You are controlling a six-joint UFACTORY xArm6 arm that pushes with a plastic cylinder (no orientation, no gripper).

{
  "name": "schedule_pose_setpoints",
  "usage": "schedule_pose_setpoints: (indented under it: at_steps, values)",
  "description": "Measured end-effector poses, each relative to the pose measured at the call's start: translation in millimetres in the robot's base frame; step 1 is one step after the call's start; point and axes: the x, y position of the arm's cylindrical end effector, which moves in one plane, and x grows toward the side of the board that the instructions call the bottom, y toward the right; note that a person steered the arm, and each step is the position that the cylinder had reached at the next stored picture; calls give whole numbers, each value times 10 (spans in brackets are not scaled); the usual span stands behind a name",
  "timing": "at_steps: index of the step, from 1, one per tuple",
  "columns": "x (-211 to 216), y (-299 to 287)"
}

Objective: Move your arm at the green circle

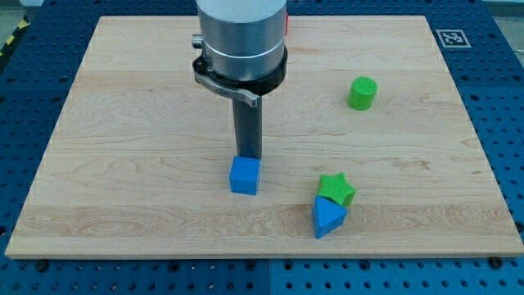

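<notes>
Nearest the view's bottom, one blue triangular block (328,219) is noted on the wooden board (123,164), touching one green star block (336,189) just above it. To their left, apart from both, one blue cube (245,175) is recorded. The tip (248,156) of the dark rod (247,131) is seen directly at the cube's upper edge, apparently in contact. No claw is fitted; the arm ends in this plain rod, so nothing is spread or pinched. Farther up, toward the view's right, one green circle block (363,93) is found standing alone, well apart from the tip and the other blocks. Count: two blue blocks, two green blocks. A small red item behind the arm housing (241,37) cannot be identified. At the board's top right corner a black-and-white square marker (450,38) is observed; no readable lettering is present on it.
</notes>
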Motion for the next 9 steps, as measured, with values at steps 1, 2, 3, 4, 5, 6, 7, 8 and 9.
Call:
schedule_pose_setpoints:
  at_steps: [1,2,3,4,5,6,7,8,9]
  values:
    - [24,0]
    - [224,-16]
    - [403,-70]
    - [-21,-140]
    - [-550,-140]
    - [-914,-140]
    - [-1234,-140]
    - [-1522,-47]
    - [-1564,302]
